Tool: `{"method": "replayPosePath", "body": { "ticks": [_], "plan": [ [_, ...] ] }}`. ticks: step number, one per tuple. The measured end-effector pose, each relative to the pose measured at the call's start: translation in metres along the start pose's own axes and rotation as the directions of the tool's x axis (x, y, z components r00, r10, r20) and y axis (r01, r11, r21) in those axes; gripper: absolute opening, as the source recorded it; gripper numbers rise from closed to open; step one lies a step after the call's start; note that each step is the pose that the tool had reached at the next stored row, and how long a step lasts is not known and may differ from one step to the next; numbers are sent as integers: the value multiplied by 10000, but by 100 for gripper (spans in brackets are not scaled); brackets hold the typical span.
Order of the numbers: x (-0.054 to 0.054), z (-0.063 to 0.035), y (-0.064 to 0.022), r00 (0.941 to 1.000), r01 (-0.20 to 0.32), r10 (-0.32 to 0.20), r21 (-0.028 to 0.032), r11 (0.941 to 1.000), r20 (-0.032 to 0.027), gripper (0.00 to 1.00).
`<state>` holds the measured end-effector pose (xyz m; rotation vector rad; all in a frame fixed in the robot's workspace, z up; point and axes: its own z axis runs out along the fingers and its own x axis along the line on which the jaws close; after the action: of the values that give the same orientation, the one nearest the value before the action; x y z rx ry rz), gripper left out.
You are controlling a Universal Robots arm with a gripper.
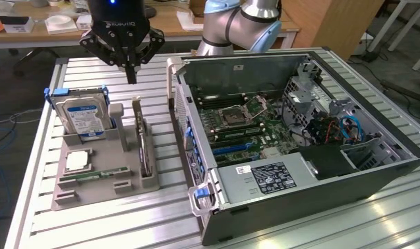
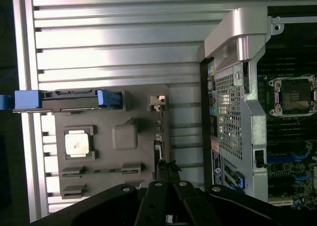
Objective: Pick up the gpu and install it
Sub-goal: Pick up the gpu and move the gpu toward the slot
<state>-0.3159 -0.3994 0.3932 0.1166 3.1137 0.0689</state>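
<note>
The gpu [image 1: 142, 141] is a thin dark card standing on edge in a slot of the grey holder [image 1: 106, 179], between the hard drive and the computer case. In the wrist view the gpu [image 2: 159, 145] appears edge-on, with its silvery bracket end farthest from my fingers. My gripper [image 1: 131, 77] hangs above the holder, well above the card, shut with nothing in it. In the wrist view my gripper [image 2: 167, 196] lines up with the card's near end. The open computer case [image 1: 293, 129] lies on the exterior view's right, motherboard [image 1: 248, 124] exposed.
The grey holder [image 2: 124, 137] also carries a silver hard drive [image 1: 84, 116] with a blue label and blue clips, a square processor [image 1: 77, 162] and a green memory stick [image 1: 92, 174]. The slatted metal table [image 1: 92, 223] ends near the holder's left. A desk with boxes stands behind.
</note>
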Motion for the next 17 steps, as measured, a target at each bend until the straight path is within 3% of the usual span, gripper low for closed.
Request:
{"method": "replayPosePath", "body": {
  "ticks": [6, 8, 13, 14, 17],
  "plan": [
    [0, 0, 0, 10000, 0, 0, 0, 10000, 0, 11],
    [0, 0, 0, 10000, 0, 0, 0, 10000, 0, 23],
    [0, 0, 0, 10000, 0, 0, 0, 10000, 0, 35],
    [0, 0, 0, 10000, 16, -16, 0, 10000, 0, 41],
    [1, 7, -1, 9994, 349, -349, -8, 9994, -15, 41]
  ]
}}
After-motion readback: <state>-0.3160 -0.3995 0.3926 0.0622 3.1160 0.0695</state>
